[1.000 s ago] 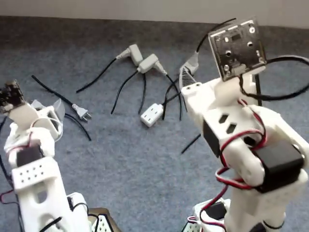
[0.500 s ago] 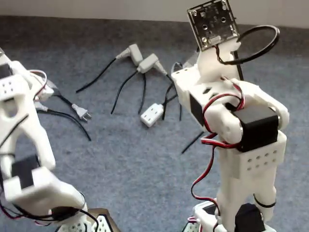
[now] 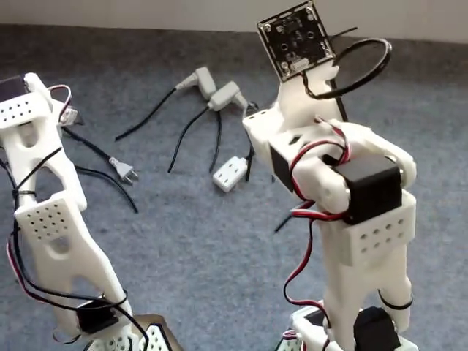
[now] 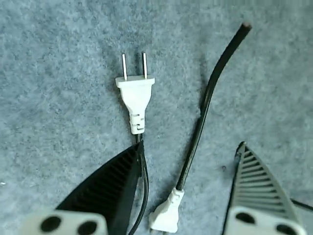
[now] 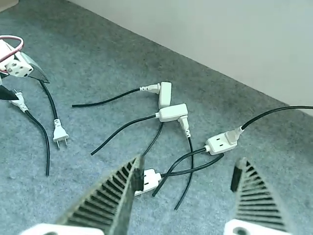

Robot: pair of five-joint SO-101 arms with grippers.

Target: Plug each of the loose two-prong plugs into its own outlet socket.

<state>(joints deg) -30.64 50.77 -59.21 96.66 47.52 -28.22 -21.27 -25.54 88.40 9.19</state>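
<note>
A: Left gripper (image 4: 190, 146)?
B: Fingers apart, nothing held. Hanging above two-prong plug (image 4: 134, 95), dark finger (image 4: 110, 188) just over its cable. No contact with the plug body.
A: Plug location?
B: Flat on grey carpet (image 3: 219, 248), prongs turned away from the left gripper, well apart from any socket. Second plug (image 4: 164, 218) just beside, also loose, on a short black cable (image 4: 205, 103) with a cut end.
A: Right gripper (image 5: 188, 161)?
B: Fingers wide apart, empty, raised over the cable tangle. Beneath: triple socket (image 3: 229, 173), free. Another socket (image 5: 222, 142) near it, with a plug seated in it.
A: Anything done?
B: Possibly. Joined pairs (image 3: 227, 95) at the far side, white, apparently plugs seated in sockets. Cannot confirm.
A: Left to do?
B: Judging from the layout: both loose plugs ungrasped and unplugged. Per plug: grasp, carry to a free socket, line up prongs, push in. Early to midway at best.
</note>
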